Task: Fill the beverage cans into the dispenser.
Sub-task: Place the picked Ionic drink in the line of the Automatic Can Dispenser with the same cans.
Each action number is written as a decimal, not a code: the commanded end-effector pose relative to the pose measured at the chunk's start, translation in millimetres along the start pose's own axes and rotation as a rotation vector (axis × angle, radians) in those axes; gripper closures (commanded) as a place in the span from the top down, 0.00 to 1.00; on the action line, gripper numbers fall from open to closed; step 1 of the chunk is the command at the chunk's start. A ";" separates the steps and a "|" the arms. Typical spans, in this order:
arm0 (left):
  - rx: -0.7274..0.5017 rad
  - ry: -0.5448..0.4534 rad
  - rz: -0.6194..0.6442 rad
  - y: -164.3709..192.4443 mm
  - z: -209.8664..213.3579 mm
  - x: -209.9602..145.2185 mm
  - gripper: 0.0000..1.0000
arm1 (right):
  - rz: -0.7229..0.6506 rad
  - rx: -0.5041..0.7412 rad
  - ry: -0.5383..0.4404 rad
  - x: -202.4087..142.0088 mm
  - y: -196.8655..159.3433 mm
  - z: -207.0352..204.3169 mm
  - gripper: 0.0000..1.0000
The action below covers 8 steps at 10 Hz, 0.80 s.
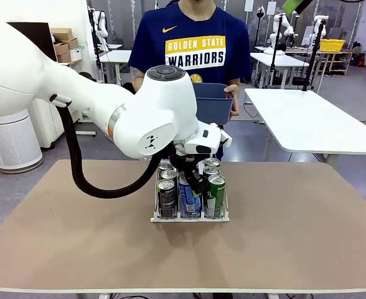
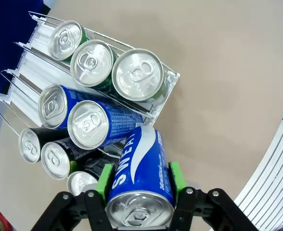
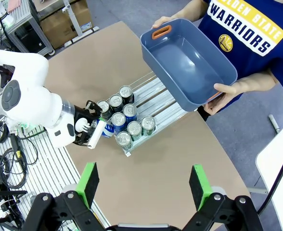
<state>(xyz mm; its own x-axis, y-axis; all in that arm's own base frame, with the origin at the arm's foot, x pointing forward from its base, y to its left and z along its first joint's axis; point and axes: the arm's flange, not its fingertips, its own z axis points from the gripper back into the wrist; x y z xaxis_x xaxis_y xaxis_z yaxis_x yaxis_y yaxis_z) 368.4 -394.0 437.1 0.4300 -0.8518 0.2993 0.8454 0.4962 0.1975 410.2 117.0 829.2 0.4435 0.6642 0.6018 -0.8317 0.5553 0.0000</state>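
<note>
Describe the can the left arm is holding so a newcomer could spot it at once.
Start at the clear dispenser in the middle of the brown table. At its near end, the left end effector grips a blue can between green pads. It is the only can tilted and clamped; the other cans stand upright in their lanes.

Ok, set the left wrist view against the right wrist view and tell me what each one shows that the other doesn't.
Left wrist alone: the left gripper's green pads clamped on a blue can seen close, with the print on its side, and the pull tabs on the silver tops.

Right wrist alone: the person's hands holding a blue-grey tub, the open right gripper high above the table, and the left arm from outside.

Both: the dispenser with cans in three lanes, the brown table, and the held blue can.
</note>
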 end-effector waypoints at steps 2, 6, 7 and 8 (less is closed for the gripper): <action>0.102 -0.030 0.030 34.8 -19.1 13.7 0.58 | -0.001 0.001 0.001 -2.3 2.1 0.7 1.00; 0.031 -0.010 0.021 40.8 -33.3 15.9 0.58 | -0.001 0.001 0.001 -2.3 2.1 0.7 1.00; -0.012 0.001 0.017 37.8 -37.8 19.3 0.58 | -0.001 0.001 0.001 -2.3 2.1 0.7 1.00; -0.044 0.021 0.008 34.4 -41.6 21.4 0.58 | -0.001 0.001 0.001 -2.3 2.1 0.7 1.00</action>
<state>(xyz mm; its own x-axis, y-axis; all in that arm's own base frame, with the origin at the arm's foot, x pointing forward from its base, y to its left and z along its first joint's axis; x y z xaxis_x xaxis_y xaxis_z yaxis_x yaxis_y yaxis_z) 410.6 -397.6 407.1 0.4598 -0.8451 0.2728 0.8379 0.5146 0.1821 410.2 117.0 829.3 0.4435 0.6642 0.6018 -0.8317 0.5553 0.0000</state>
